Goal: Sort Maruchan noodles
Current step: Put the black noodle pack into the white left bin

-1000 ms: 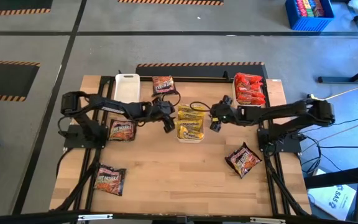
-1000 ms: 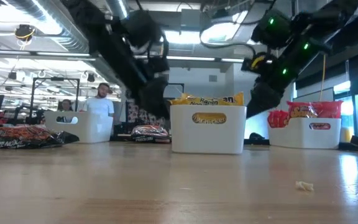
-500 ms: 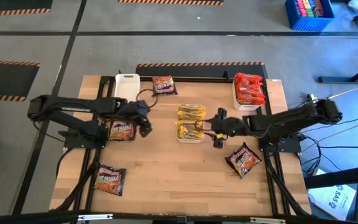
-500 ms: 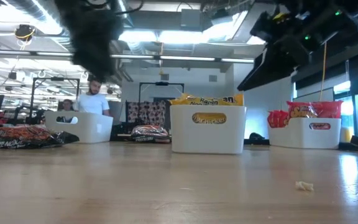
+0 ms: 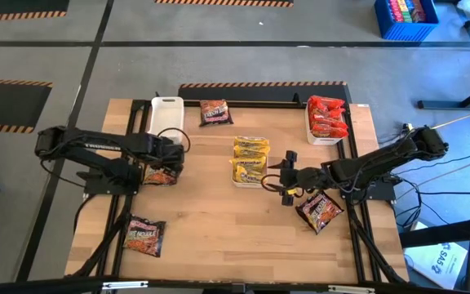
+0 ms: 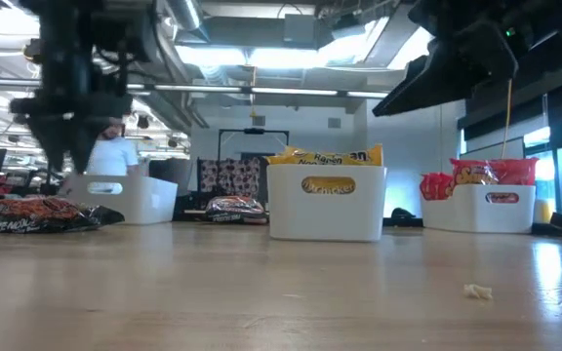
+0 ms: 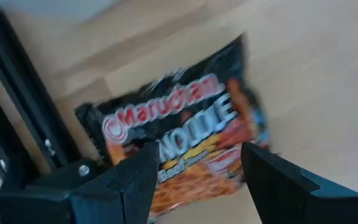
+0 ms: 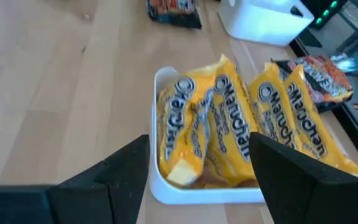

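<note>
1. Dark packet (image 7: pixel 185 143) with the Maruchan label lies on the wood just beyond the open fingers of the left gripper (image 7: pixel 194 171), which has moved from the middle tray to above it.
2. The right gripper (image 8: pixel 201 165), open and empty, has pulled back from the yellow packets (image 8: pixel 229 124) in their tray (image 8: pixel 166 180).
3. Probably the dark packet is the next pick.

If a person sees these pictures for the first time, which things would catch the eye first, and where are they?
Probably the white rectangular tray at the table's middle, packed with crinkly yellow noodle packets, and the white tray at the far right corner heaped with red packets. Next, the open left gripper hovering over a dark Maruchan packet near the table's left edge, while the open right gripper sits beside the yellow tray.
</note>
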Controlling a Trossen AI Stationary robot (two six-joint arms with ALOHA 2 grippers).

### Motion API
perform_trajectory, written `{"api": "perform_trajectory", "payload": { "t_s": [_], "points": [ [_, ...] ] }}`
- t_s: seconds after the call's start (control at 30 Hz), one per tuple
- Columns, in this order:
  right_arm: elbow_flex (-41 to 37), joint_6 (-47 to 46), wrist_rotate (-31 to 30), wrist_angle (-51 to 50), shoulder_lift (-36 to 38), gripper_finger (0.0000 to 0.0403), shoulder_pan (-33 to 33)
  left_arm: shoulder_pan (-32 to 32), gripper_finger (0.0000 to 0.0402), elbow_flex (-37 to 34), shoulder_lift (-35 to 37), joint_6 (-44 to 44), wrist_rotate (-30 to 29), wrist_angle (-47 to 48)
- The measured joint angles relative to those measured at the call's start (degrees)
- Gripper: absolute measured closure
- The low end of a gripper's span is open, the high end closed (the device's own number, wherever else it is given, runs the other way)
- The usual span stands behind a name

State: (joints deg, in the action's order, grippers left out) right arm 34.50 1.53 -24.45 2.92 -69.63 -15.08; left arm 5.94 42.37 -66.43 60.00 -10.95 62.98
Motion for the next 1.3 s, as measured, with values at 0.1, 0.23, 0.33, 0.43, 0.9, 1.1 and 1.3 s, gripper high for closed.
{"api": "perform_trajectory", "payload": {
  "t_s": [0.1, 0.23, 0.33, 0.43, 0.9, 1.1, 1.3],
  "points": [
    [0.0, 0.1, 0.1, 1.1, 0.0, 0.0146, 0.0, 1.1, 0.0179, -3.6, -0.4, -0.3, 1.7, -3.3],
    [0.0, 0.0, 1.5, 1.9, 0.0, 0.0146, 0.1, 1.1, 0.0179, -7.2, -0.4, -3.4, 4.6, -11.0],
    [0.0, -0.7, 1.6, 2.0, 0.0, 0.0146, 0.1, 0.0, 0.0179, -8.9, -0.3, -4.7, 6.6, -15.9],
    [0.0, -1.5, 1.6, 1.7, 0.0, 0.0146, 0.1, -1.9, 0.0179, -9.7, -0.2, -5.1, 6.9, -19.0],
    [0.0, -4.0, 13.3, 6.0, 0.0, 0.0146, 0.1, -15.1, 0.0179, -10.1, -4.5, -18.1, 4.7, -46.2],
    [0.1, -6.2, 19.6, 7.2, -2.0, 0.0146, 0.1, -18.9, 0.0179, -10.1, -12.4, -21.6, 3.3, -55.7],
    [0.0, -9.2, 20.8, 9.4, -6.0, 0.0146, 0.1, -21.5, 0.0179, -5.3, -13.1, -26.0, 4.8, -56.1]
  ]
}}
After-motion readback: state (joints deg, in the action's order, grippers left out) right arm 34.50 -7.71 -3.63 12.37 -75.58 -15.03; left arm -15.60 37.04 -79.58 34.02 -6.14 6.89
